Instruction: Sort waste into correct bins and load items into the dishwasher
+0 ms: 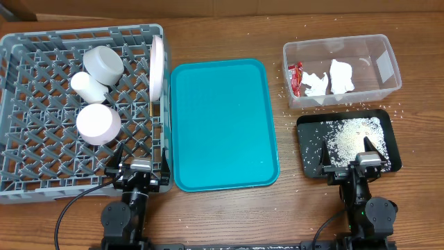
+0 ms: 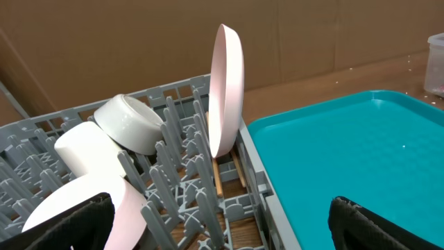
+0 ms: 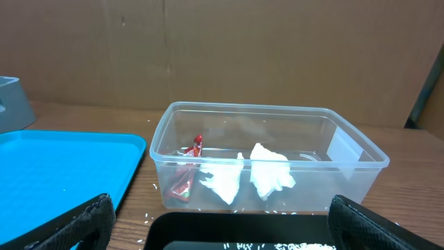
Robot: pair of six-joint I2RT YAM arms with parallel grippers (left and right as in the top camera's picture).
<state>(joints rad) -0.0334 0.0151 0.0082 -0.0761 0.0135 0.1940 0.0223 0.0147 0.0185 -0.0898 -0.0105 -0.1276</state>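
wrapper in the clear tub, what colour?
Red and white wrapper; clearest in the overhead view.

Two cups (image 1: 88, 85), one bowl (image 1: 104, 64), one plate (image 1: 157, 66), two napkins (image 1: 341, 75).

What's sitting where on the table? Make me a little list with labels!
Dish rack: plate standing on edge, white cups and bowl beside it
Teal tray: bare
Clear tub: napkins, red wrapper
Black tray: rice grains
Left gripper: open, by the rack
Right gripper: open, by the black tray
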